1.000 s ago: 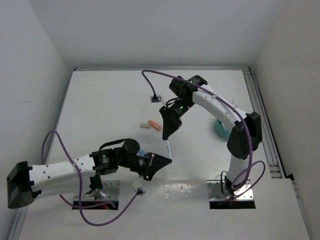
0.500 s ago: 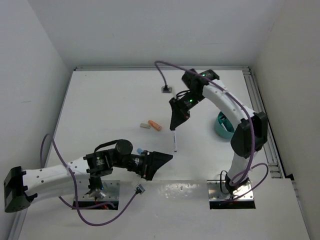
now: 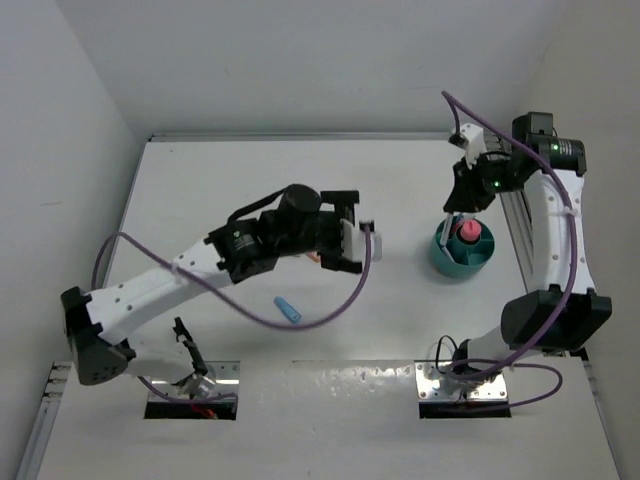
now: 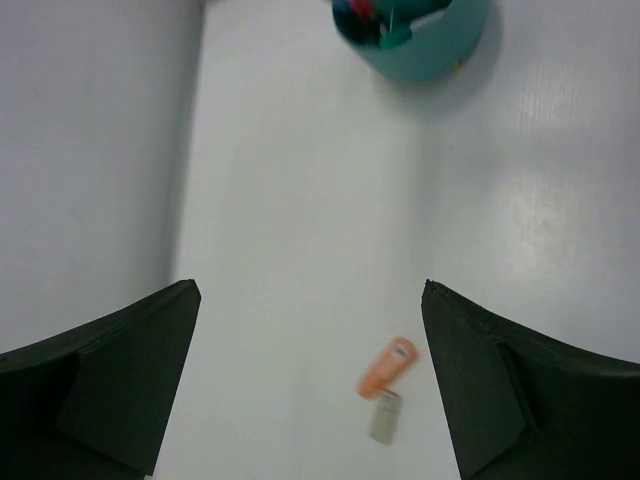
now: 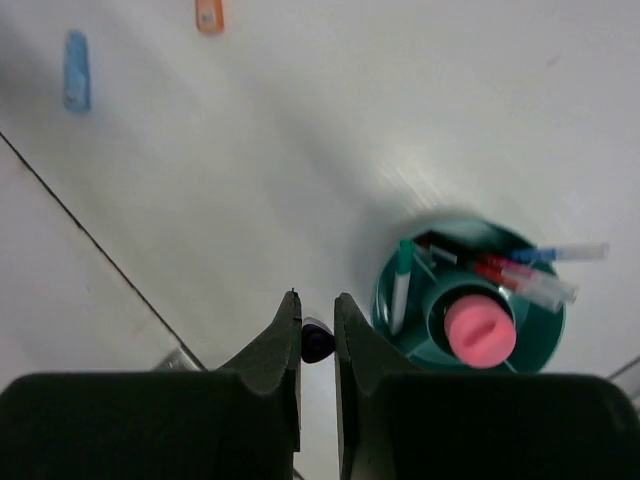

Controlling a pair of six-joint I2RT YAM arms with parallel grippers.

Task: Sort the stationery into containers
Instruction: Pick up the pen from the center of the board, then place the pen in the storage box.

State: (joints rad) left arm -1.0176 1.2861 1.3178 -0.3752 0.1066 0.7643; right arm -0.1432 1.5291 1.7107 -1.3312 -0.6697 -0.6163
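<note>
Left wrist view: the left jaws are gaping wide over the worktop (image 4: 300, 150), and the orange stick (image 4: 388, 367) is lying slantwise between them, nearer the finger at right of frame, the beige eraser (image 4: 384, 417) just beside its lower end. The right jaws are pinching a dark-tipped pen (image 5: 317, 343), hanging just left of the teal cup (image 5: 548, 335).

Overhead camera looks down; both wrist views share the organiser (image 3: 458, 270).
</note>
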